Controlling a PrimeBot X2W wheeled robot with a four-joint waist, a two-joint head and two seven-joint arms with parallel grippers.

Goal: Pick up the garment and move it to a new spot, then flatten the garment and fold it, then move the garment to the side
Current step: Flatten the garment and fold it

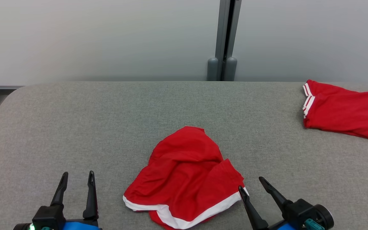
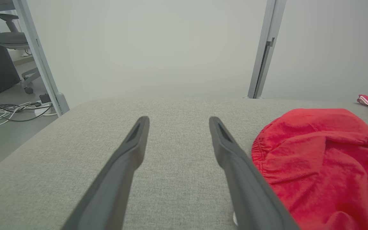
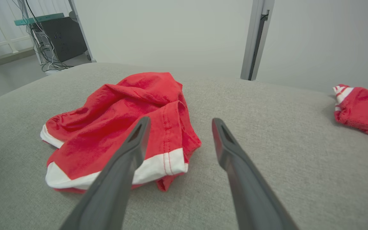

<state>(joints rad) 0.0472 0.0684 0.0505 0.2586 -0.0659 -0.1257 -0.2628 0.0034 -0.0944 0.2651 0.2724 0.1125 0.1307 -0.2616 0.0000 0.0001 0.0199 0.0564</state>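
At the lower centre of the frame, the garment point(image 1: 184, 179) lies in a crumpled red heap with a white hem, on the grey table point(image 1: 107, 111). It looks bunched and unfolded, and nothing holds it, so I'd say the task is barely begun: the pick-up, the flattening, the fold and the move aside are all left to do. The right gripper point(image 1: 251, 183) sits at the heap's lower right, jaws apart, its inner finger right at the white hem corner; whether it touches the cloth I can't tell. The left gripper point(image 1: 78, 174), jaws apart too, hangs over bare table at the lower left, apart from the heap. A second red piece point(image 1: 347, 111) lies flat at the right edge.
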